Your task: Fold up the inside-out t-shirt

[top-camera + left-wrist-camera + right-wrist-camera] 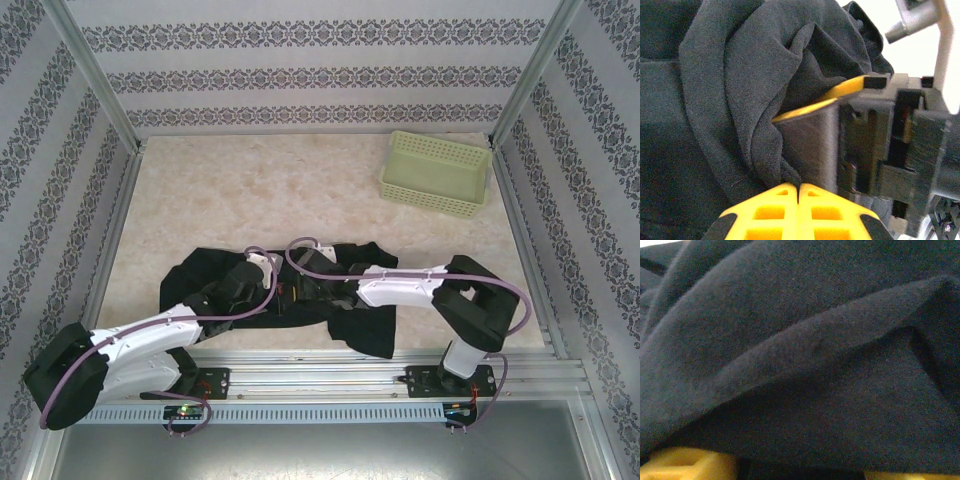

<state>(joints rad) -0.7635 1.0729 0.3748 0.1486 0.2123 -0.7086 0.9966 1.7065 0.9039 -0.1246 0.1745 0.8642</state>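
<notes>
Left fingers pinch a fold of the inside-out t-shirt, likely to lift it for folding. Right fingers stand spread against the cloth, which lies bunched at the counter's near edge.

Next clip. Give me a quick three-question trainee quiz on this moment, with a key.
1. Which gripper is shut on the t-shirt? A) left B) right C) both
2. True or false: the t-shirt lies inside the basket.
3. Fill in: the basket sits at the table's far ___ corner.
Key: 1 A, the left gripper pinches cloth and the right gripper stands open; 2 false; 3 right.
</notes>
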